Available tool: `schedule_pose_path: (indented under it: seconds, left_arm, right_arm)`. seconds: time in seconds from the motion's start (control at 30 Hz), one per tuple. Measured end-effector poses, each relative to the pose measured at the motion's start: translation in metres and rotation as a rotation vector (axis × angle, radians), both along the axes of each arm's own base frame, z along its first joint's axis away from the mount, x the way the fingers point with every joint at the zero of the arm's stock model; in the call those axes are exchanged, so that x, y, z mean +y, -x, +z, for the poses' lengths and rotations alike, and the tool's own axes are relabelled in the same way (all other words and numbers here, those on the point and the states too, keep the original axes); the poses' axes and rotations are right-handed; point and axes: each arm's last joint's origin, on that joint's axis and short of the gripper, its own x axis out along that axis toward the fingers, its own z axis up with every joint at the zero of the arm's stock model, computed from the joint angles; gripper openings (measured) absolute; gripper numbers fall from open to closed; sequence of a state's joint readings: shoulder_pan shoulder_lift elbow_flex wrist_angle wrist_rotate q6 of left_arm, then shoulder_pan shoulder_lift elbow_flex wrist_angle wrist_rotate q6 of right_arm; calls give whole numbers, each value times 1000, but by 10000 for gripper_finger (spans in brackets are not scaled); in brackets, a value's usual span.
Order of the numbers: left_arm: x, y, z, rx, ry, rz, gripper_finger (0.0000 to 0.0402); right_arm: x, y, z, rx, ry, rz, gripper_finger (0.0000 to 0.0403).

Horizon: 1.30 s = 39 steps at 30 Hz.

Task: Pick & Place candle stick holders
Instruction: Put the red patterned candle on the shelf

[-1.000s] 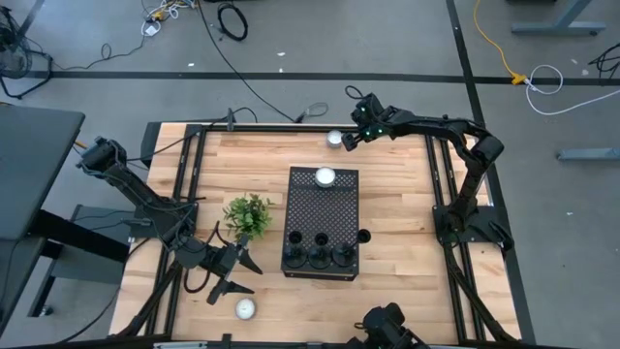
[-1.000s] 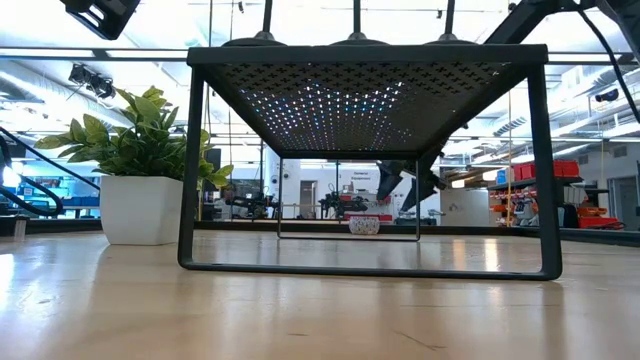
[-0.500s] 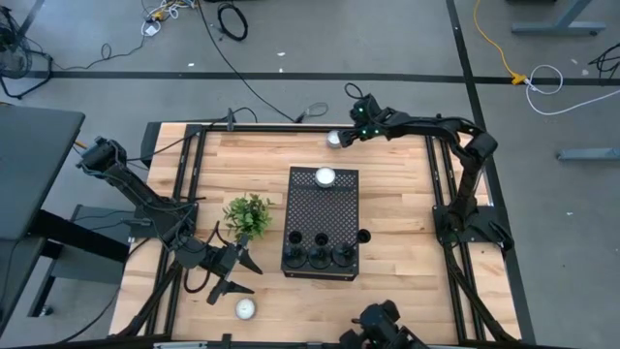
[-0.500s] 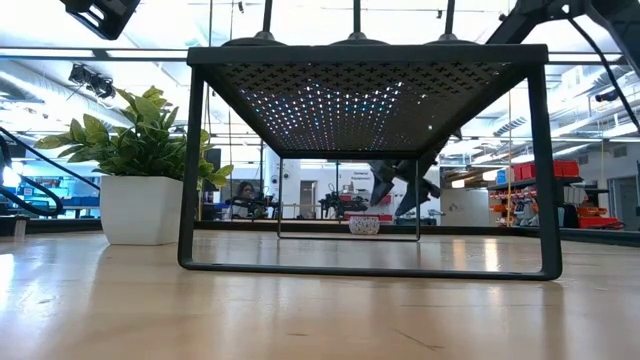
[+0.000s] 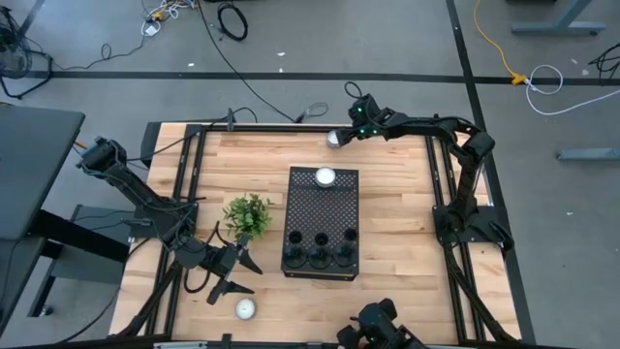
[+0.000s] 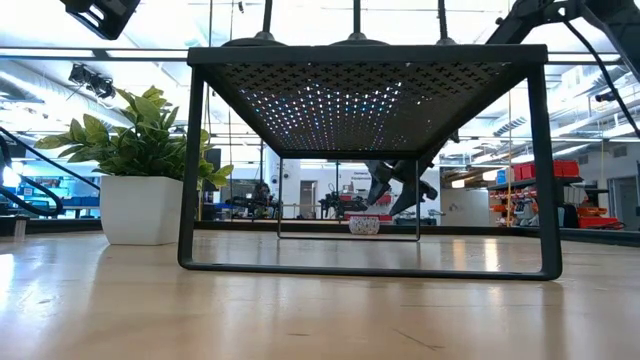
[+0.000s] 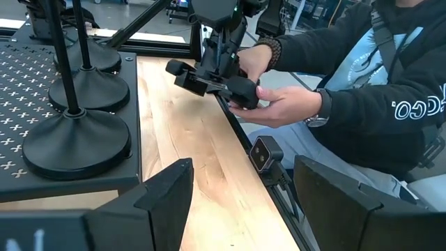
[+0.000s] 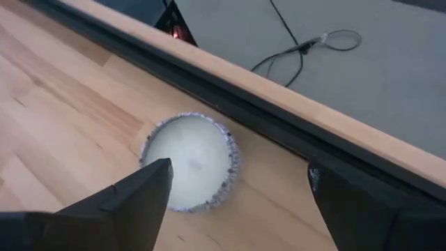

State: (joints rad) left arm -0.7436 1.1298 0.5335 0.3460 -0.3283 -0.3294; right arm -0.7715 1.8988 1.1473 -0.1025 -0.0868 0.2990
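Note:
Three black candle stick holders [image 5: 318, 256] stand on their round bases in a row at the near end of the black perforated box [image 5: 320, 208]. Their bases also show in the left wrist view [image 7: 77, 143]. My right gripper [image 5: 342, 134] is open at the table's far edge. It hovers just above a small white candle [image 8: 187, 162], one finger on either side, not touching it. My left gripper [image 5: 232, 273] is open and empty at the near left, pointing toward the box.
A second white candle [image 5: 325, 176] sits on the box's far end and a third [image 5: 246, 308] on the table near my left gripper. A potted plant [image 5: 247, 215] stands left of the box. A person's hands [image 7: 279, 104] hold a black device at the near edge.
My right gripper has gone a little toward the table's left and down, toward the white candle at the far edge, and stays open.

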Motion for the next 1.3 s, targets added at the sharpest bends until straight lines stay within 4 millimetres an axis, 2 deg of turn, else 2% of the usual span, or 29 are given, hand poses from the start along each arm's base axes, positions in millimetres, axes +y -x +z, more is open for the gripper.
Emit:
schedule_pose_path:
  seconds: [0.2,1.03,1.3]
  left_arm:
    - [0,0,0,0,0,0,248]
    - [0,0,0,0,0,0,248]
    - [0,0,0,0,0,1,248]
  right_arm:
    - [-1,-2,-11,4,-45,-5,329]
    - [-3,1,-12,85,19,-26,329]
    - [-3,0,-13,102,46,9,312]
